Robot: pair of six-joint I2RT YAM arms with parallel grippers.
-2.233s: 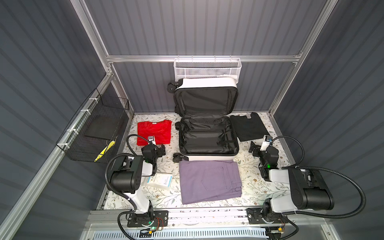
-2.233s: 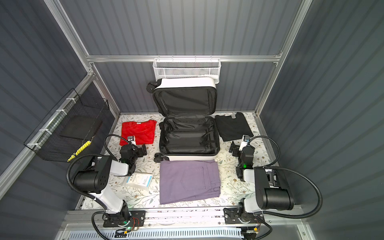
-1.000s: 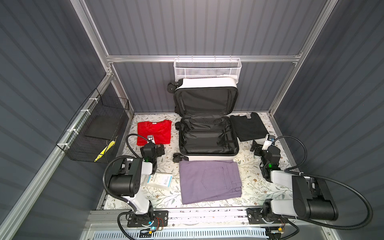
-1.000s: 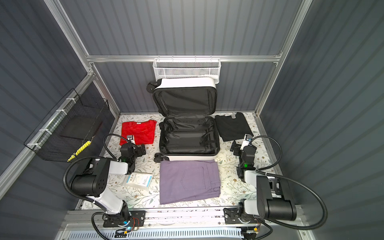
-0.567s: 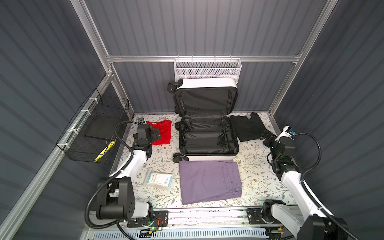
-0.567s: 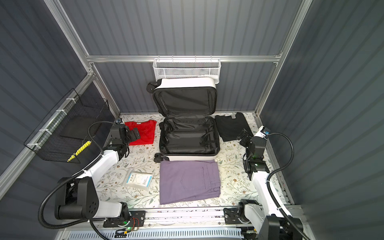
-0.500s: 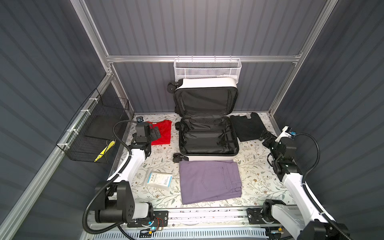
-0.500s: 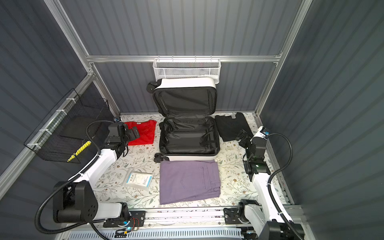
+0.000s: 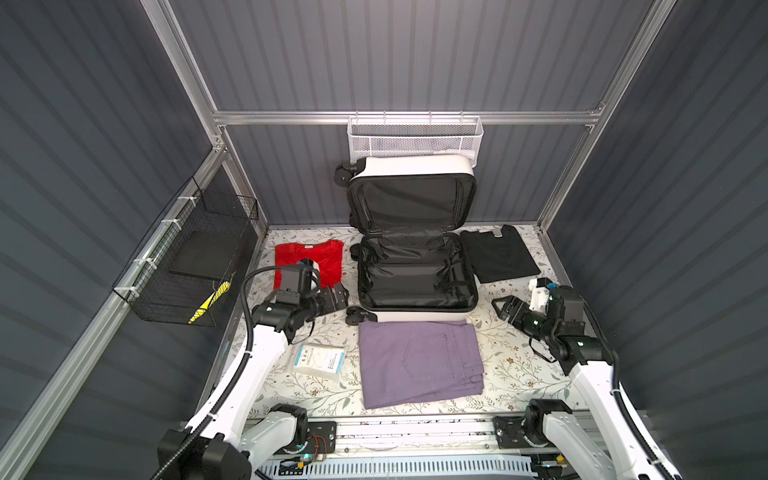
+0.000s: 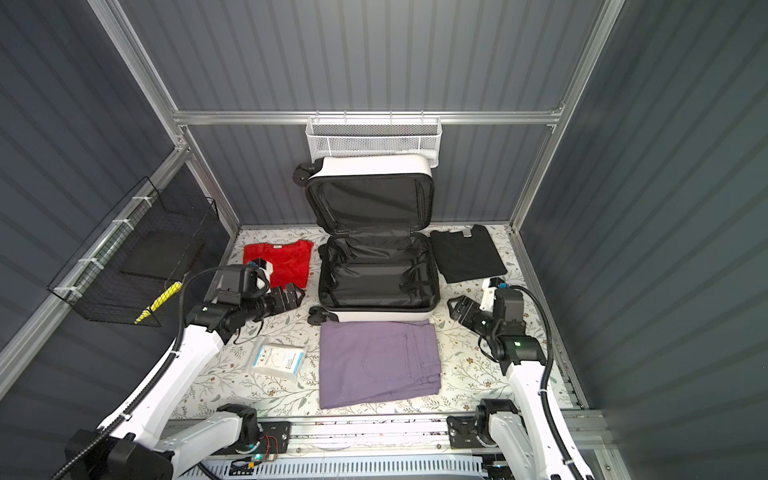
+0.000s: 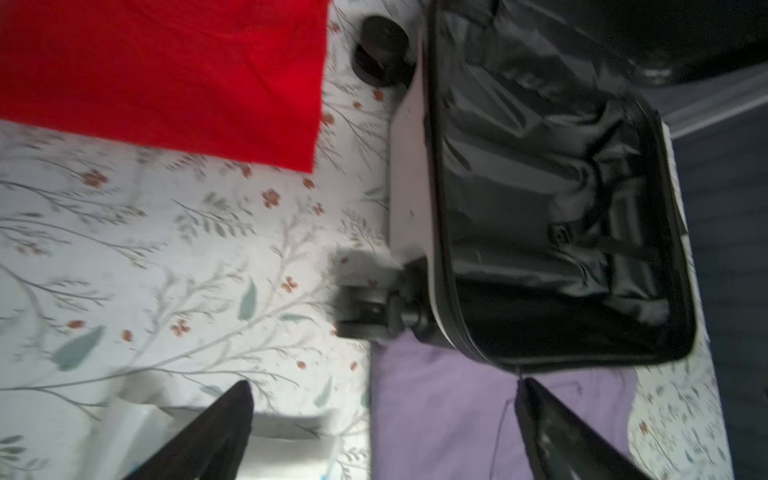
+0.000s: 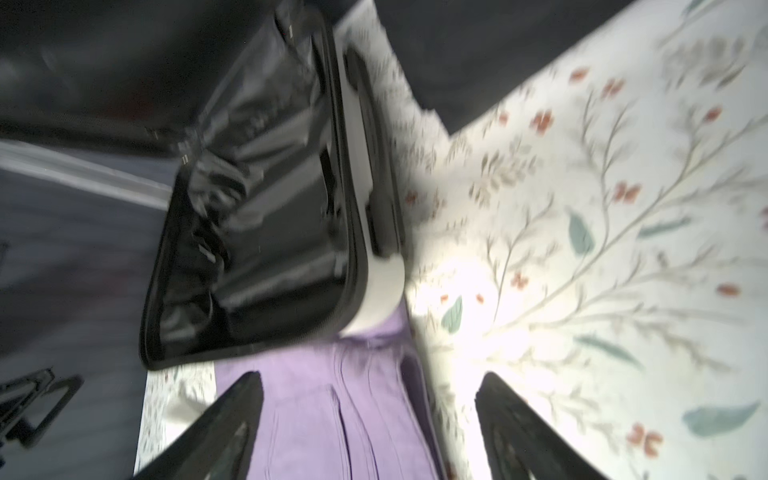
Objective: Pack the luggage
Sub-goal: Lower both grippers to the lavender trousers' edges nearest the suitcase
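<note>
The luggage [image 9: 415, 316] lies open mid-table, its black-lined base empty and its lid upright against the back wall. Folded purple trousers [image 9: 419, 361] lie just in front of it. A red shirt [image 9: 309, 257] is to its left and a black shirt [image 9: 498, 253] to its right. My left gripper [image 9: 338, 297] hovers open by the front left wheel [image 11: 365, 307], over the bare table. Off the front right corner [image 12: 380, 299], my right gripper [image 9: 500, 305] is open above the bare table. Both hold nothing.
A white packet [image 9: 318, 359] lies left of the trousers, under my left arm. A white mesh basket [image 9: 415, 139] hangs on the back wall. A black wire basket [image 9: 195, 266] hangs on the left wall. Metal frame posts stand at the corners.
Both arms have swung forward and inward. The left gripper left the red shirt for the suitcase's front left wheel. The right gripper left the black shirt for the front right corner.
</note>
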